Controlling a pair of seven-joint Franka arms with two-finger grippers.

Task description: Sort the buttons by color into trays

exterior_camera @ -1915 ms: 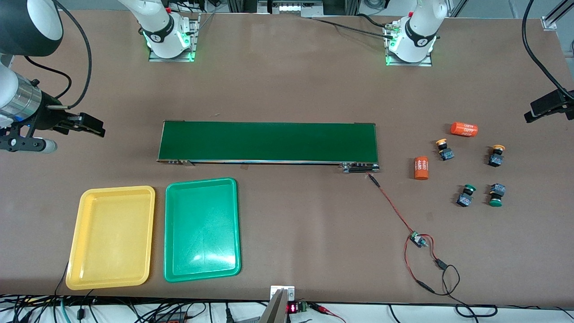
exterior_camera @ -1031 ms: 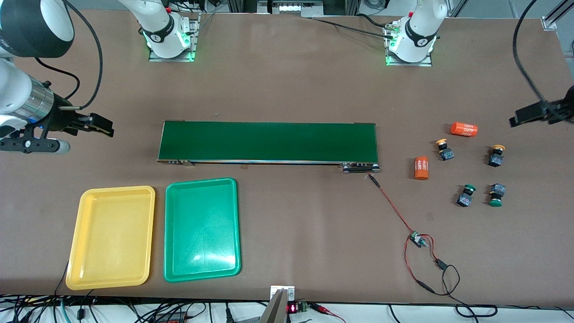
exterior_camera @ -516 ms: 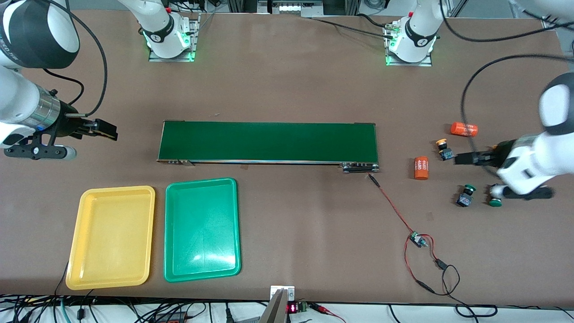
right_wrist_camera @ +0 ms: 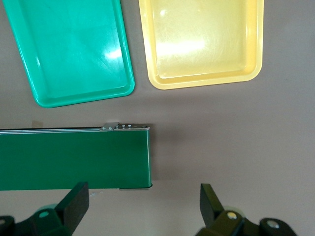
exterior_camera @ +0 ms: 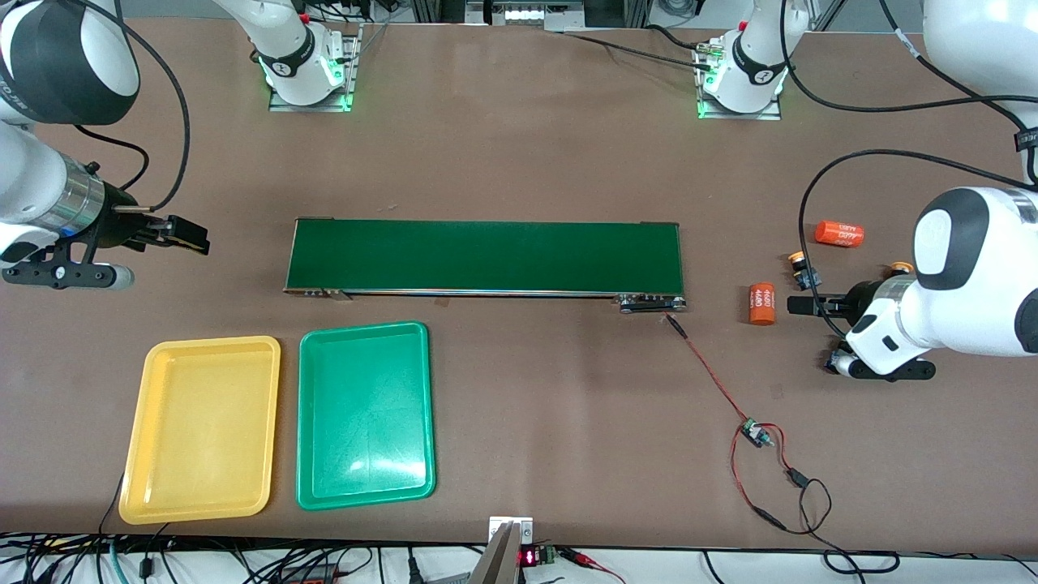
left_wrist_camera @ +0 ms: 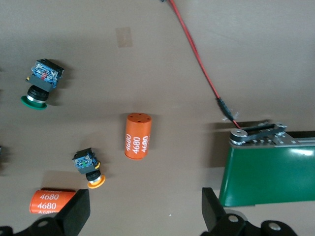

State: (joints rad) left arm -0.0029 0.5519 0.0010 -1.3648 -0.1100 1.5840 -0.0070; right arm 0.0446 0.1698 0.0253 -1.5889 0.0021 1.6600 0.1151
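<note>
Front view: left gripper [exterior_camera: 799,306], fingers spread and empty, hovers over bare table beside the long dark-green conveyor belt [exterior_camera: 485,255]; right gripper [exterior_camera: 195,240], likewise spread and empty, waits off the belt's other end.

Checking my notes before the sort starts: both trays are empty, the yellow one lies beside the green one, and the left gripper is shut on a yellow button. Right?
Not quite. The left gripper is open and holds nothing; the left wrist view shows its fingers spread above the table, with a yellow button lying free. The yellow tray and the green tray are indeed empty, side by side.
</note>
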